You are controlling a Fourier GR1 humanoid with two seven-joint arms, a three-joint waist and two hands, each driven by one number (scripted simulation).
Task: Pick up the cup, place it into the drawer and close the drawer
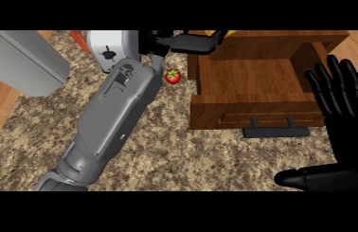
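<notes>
Although the left arm hides part of the far counter, you can still read these lines.

Risk: you have the left hand [183, 42] close above the back-left corner of the drawer [252, 108]. My judgement is that a low lowering could clip the wooden wall, because the hand sits over the rim, not clearly over the open cavity.

Risk 2: the strawberry [173, 76] lies just beside the drawer's left wall and under the forearm. A sweep back could knock it.

Risk 3: the drawer stands pulled out with its dark handle [275, 131] toward you. Pushing before the cup rests inside would, I judge, trap or tip it.

Cup: only a yellow-orange sliver [218, 34] shows at the left hand's fingertips. I take that to be the cup, but you cannot confirm shape, tilt or whether it is upright.

Cup position: at the top edge of the view, above the drawer's back-left corner, not visibly inside.

Left hand: its fingers look curled around that yellow piece.

Right hand [339, 112]: resting at the right edge, fingers straight and spread, holding nothing.

Drawer interior: bare wood where it shows.
</notes>
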